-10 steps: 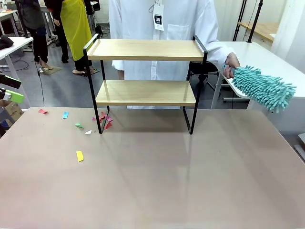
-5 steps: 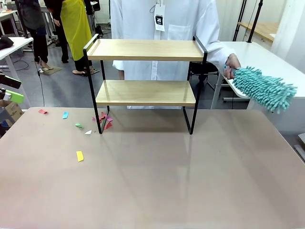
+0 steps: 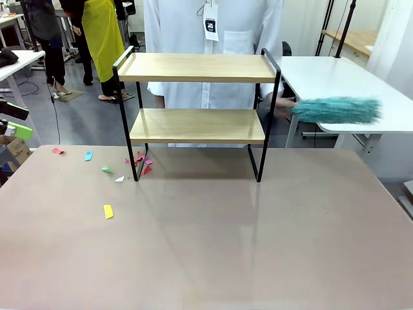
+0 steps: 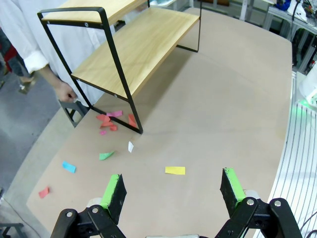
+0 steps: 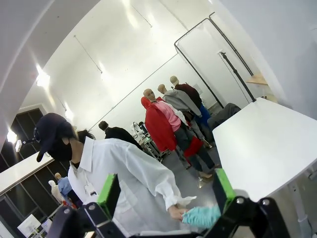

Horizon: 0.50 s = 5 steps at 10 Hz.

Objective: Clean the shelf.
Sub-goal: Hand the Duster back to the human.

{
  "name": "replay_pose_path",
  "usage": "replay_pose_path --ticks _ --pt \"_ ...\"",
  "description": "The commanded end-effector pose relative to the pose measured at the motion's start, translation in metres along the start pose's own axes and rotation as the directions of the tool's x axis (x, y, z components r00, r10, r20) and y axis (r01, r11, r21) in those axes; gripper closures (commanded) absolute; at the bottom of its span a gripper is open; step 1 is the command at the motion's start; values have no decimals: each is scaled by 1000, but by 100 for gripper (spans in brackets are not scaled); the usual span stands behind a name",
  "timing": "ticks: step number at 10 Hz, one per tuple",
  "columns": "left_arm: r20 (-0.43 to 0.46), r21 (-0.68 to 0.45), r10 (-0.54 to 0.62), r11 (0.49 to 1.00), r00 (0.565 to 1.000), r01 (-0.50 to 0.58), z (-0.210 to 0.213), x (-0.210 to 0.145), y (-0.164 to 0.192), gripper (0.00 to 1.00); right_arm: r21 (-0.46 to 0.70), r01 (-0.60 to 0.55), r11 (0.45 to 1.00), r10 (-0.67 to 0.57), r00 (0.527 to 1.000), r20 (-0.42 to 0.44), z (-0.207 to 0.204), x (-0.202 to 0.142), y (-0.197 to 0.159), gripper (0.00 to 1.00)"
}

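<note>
The shelf (image 3: 197,68) stands at the table's far middle, two bare light wooden boards in a black frame; the left wrist view has it (image 4: 143,44) at upper left. Behind it a person in a white coat holds a teal fluffy duster (image 3: 337,110), blurred and level, right of the shelf; the same duster (image 5: 200,216) is in the person's hand. My left gripper (image 4: 173,191) hangs open above the table's left part, its green pads (image 3: 20,131) at the picture's left edge. Pointing up at the room with nothing between its fingers, my right gripper (image 5: 166,193) is open.
Coloured paper scraps (image 3: 141,161) lie on the table by the shelf's left front leg (image 4: 111,119), with a yellow one (image 3: 108,211) nearer me. A white side table (image 3: 335,74) stands at the right. The person's other hand (image 4: 64,91) hangs by the table's far edge.
The person swung the duster from a downward tilt at the far right to level, with the hand lower and closer to the shelf's right side. Neither gripper moved.
</note>
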<state>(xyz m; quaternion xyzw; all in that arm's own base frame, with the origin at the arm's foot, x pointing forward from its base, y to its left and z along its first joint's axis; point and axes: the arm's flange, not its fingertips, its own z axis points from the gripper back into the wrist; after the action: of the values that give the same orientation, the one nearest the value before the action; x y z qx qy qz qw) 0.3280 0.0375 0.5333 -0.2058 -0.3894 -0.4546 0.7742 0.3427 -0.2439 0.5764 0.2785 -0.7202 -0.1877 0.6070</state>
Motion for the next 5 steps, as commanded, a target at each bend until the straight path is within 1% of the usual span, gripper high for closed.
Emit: replay_pose_path --ticks 1,5 --pt "20 -6 -14 1000 1000 14 0 1 1 0 -8 0 1000 0 1000 2 2 0 1 0" --pt "20 -6 -14 1000 1000 14 0 1 1 0 -8 0 1000 0 1000 2 2 0 1 0"
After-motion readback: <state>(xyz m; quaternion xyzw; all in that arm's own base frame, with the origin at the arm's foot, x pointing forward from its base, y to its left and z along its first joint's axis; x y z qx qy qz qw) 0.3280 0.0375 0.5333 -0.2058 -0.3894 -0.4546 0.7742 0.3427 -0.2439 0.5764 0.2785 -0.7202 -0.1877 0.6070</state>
